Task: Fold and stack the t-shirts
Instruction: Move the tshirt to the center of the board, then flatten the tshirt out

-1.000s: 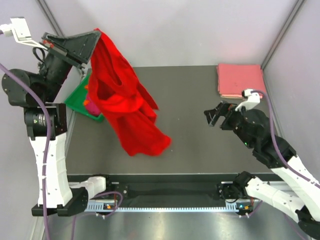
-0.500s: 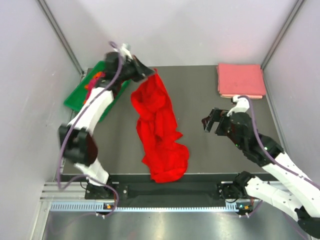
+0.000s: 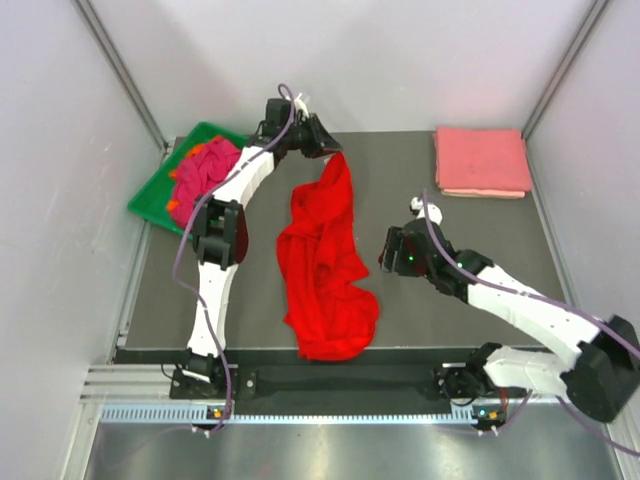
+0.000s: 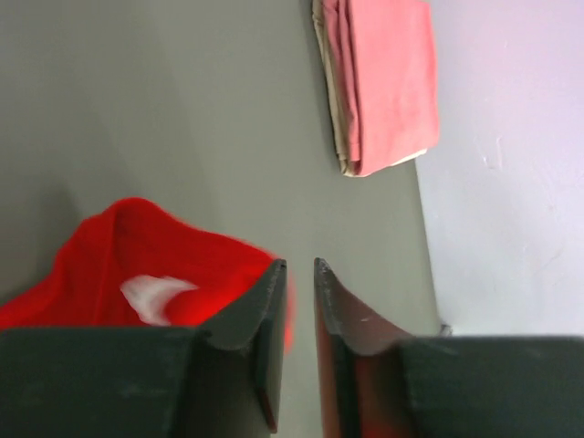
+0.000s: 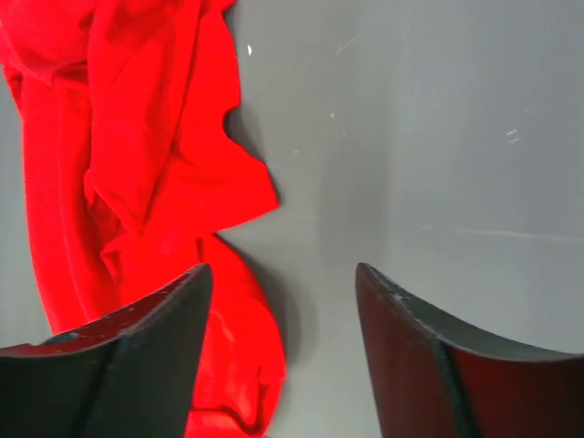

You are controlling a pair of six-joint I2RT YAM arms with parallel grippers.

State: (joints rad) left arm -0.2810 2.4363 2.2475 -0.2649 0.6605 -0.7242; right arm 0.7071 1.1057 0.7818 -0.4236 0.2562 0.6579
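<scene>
Read the top view as a dial, with 12 o'clock at the far wall.

Your left gripper point(image 3: 325, 141) sits at about 12 o'clock on the table point(image 3: 400, 180), with its arm stretched far forward. On its wrist camera the jaws stand only narrowly parted, and grey table shows through the upper part of the slot. A sliver of red sits at the slot's edge lower down; you cannot tell whether cloth lies between the pads. The collar end of the red t-shirt point(image 4: 119, 274) bunches against the outer face of one finger, and its white neck label point(image 4: 151, 297) shows.

From there the red t-shirt runs crumpled down the middle of the table toward 6 o'clock and ends in a heap near the front edge.

Your right gripper point(image 3: 392, 250) hangs just at 3 o'clock of the red t-shirt, with its jaws wide and the shirt's edge and bare table showing between them. On its wrist camera the shirt's edge lies beside one finger point(image 5: 164, 319).

Further out, a folded salmon pink t-shirt point(image 3: 480, 160) lies flat at 1 o'clock in the far corner. At 10 o'clock a green tray point(image 3: 150, 200) holds a heap of magenta and orange shirts point(image 3: 205, 165).
</scene>
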